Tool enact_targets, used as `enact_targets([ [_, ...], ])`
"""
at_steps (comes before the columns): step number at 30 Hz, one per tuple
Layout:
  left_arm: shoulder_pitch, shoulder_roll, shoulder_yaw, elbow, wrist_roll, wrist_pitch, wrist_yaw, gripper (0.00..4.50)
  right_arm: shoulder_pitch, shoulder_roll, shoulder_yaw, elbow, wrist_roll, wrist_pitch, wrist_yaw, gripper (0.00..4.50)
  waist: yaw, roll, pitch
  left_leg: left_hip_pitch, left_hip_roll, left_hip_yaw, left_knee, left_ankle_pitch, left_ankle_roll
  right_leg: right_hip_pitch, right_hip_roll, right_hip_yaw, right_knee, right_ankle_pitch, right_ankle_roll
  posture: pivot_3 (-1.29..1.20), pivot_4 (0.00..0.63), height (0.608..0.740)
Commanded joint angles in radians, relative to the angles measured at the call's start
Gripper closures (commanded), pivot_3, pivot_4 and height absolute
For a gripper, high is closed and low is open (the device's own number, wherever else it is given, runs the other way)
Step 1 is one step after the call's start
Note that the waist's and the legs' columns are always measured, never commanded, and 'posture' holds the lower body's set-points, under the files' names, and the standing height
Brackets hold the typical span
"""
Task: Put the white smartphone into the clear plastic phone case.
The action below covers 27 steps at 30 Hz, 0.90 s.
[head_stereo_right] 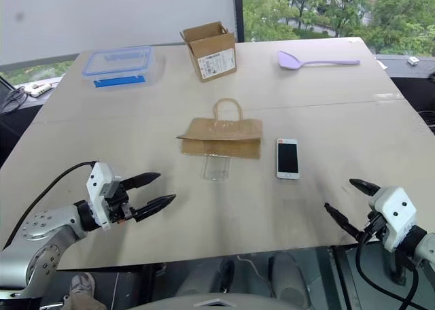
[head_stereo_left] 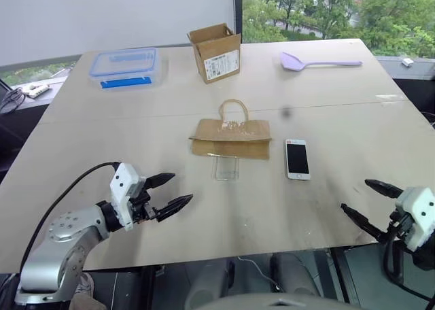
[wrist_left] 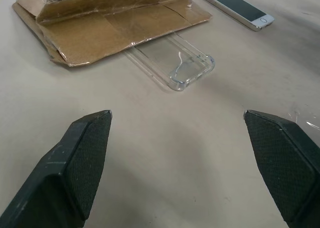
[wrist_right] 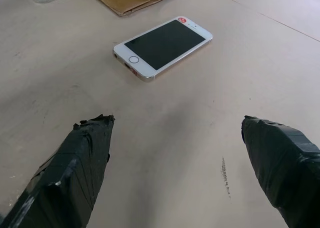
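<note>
Ahead of the right gripper [head_stereo_left: 370,204], a bit toward the table's middle: the phone [head_stereo_left: 297,158], screen up, flat on the table [head_stereo_left: 136,140], long axis running away from the robot. Right arm looks nearer. Case [head_stereo_left: 226,167] sits ahead of the left gripper [head_stereo_left: 168,192], far end tucked under a flattened paper bag [head_stereo_left: 231,138]. Both grippers spread wide, empty, well short.

Far end of clear phone case [head_stereo_left: 227,168] tucked under flattened paper bag [head_stereo_left: 230,139], hidden there. Label on cardboard box [head_stereo_left: 216,52] too small to read. Small pale objects at left table edge [head_stereo_left: 35,89] too small to identify. Paper bag cut off by picture edge in left wrist view.
</note>
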Motion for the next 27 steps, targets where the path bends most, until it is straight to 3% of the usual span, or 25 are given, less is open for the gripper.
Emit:
enact_targets([
  [1, -0.111, 0.0, -0.008, 0.032, 0.054, -0.066, 0.028, 0.13, -0.014, 0.022, -0.014, -0.02, 0.006, -0.061, -0.004, 0.06, 0.001, 0.0, 0.001, 0.0, 0.0, 0.0, 0.0, 0.0, 0.0, 0.0, 0.0, 0.0, 0.0, 0.0, 0.0, 0.0, 0.15, 0.74],
  [4, -0.342, 0.002, -0.099, 0.133, 0.203, -0.11, 0.121, 0.13, -0.051, 0.037, 0.032, -0.104, 0.017, -0.079, -0.019, 0.06, 0.026, 0.0, 0.003, 0.0, 0.0, -0.003, 0.002, 0.0, -0.001, 0.001, 0.001, -0.004, 0.0, 0.0, 0.0, 0.0, 0.15, 0.74],
  [11, -0.586, 0.024, -0.288, 0.344, 0.399, -0.321, 0.014, 0.13, -0.064, 0.001, 0.093, -0.223, 0.045, 0.001, -0.022, 0.06, 0.013, 0.001, 0.003, 0.002, -0.001, -0.001, -0.002, 0.001, -0.003, 0.002, 0.001, -0.002, -0.004, 0.0, 0.001, 0.0, 0.15, 0.74],
  [17, -0.857, -0.033, -0.496, 0.733, 0.625, -0.616, -0.039, 0.13, -0.096, -0.018, 0.124, -0.306, 0.079, 0.081, -0.058, 0.06, 0.021, 0.0, 0.003, -0.01, -0.002, -0.003, -0.001, 0.001, -0.003, -0.007, 0.0, -0.005, -0.006, 0.001, 0.001, 0.0, 0.15, 0.74],
  [23, -0.975, -0.095, -0.541, 0.997, 0.667, -0.78, -0.084, 2.7, -0.116, -0.029, 0.143, -0.344, 0.086, 0.12, -0.082, 0.0, 0.013, 0.0, 0.003, -0.013, -0.003, -0.004, 0.001, 0.001, -0.001, -0.007, 0.001, -0.006, -0.008, 0.001, 0.001, 0.0, 0.15, 0.74],
  [25, -0.985, -0.099, -0.51, 1.022, 0.641, -0.76, -0.079, 3.74, -0.119, -0.029, 0.147, -0.352, 0.085, 0.123, -0.084, 0.0, 0.012, 0.0, 0.003, -0.013, -0.003, -0.004, 0.001, 0.001, -0.001, -0.008, 0.001, -0.006, -0.008, 0.001, 0.001, 0.0, 0.15, 0.74],
  [26, -0.981, -0.091, -0.484, 1.017, 0.619, -0.734, -0.074, 3.9, -0.118, -0.028, 0.149, -0.356, 0.084, 0.124, -0.086, 0.0, 0.011, 0.0, 0.003, -0.013, -0.003, -0.004, 0.001, 0.001, -0.001, -0.007, 0.001, -0.006, -0.008, 0.001, 0.001, 0.0, 0.15, 0.74],
  [27, -0.973, -0.078, -0.455, 1.006, 0.598, -0.703, -0.067, 4.42, -0.117, -0.029, 0.151, -0.359, 0.083, 0.123, -0.085, 0.0, 0.01, 0.0, 0.003, -0.013, -0.003, -0.004, 0.001, 0.001, -0.001, -0.007, 0.001, -0.006, -0.008, 0.001, 0.001, 0.0, 0.15, 0.74],
])
